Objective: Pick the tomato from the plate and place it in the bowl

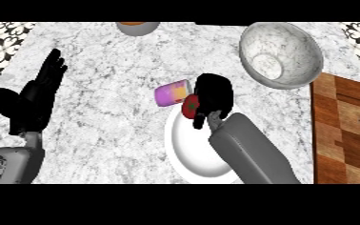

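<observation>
1. A counter (105, 124) of white marble with grey veining fills nearly the whole view.
2. Taking the counter as landmark, a wooden board (336, 128) of brown patchwork blocks lies on its right side and runs off the view's right edge.
3. At the counter's far edge, left of the middle, a grey round vessel with orange-brown at its top is cut off by the top of the view; its kind cannot be told.
4. Beyond the counter's far-left corner shows a black-and-white patterned surface (15, 29); a like patch (349, 28) sits past the far-right corner.
5. Light is even, with soft shadows on the counter.
</observation>
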You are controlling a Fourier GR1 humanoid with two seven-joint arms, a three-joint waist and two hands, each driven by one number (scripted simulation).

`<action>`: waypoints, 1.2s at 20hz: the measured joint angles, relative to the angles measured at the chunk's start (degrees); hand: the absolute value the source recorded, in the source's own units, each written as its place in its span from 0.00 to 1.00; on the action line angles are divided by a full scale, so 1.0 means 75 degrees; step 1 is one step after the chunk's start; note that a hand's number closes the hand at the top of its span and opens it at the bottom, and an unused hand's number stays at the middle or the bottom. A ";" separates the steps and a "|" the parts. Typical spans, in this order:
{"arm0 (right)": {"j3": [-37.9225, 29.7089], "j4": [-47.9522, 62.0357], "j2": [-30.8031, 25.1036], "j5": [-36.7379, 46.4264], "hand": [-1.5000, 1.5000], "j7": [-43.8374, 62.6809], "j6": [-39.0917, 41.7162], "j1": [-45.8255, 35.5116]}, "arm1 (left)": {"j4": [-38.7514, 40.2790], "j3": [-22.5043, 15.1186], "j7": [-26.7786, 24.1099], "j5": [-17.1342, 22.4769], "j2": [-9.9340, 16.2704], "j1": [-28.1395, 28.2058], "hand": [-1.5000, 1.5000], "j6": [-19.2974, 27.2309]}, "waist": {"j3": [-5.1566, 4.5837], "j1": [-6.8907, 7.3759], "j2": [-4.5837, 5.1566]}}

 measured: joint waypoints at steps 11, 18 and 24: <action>-0.0615 -0.0668 -0.0300 0.1282 1.00 0.0439 -0.0177 -0.2390 | -0.0076 0.0172 -0.0270 -0.0017 -0.0110 0.0565 0.50 -0.0035 | 0.0005 -0.0229 -0.0097; -0.1603 -0.1261 -0.0730 0.1490 1.00 0.0439 -0.0188 -0.2654 | -0.0143 0.0226 -0.0128 -0.0176 -0.0201 0.0444 0.50 -0.0007 | 0.0007 -0.0275 -0.0080; -0.2597 -0.1094 -0.1211 0.1090 1.00 -0.0445 -0.0597 -0.2338 | 0.0026 0.0335 -0.0265 -0.0234 -0.0249 0.0407 0.50 -0.0180 | 0.0007 -0.0262 -0.0058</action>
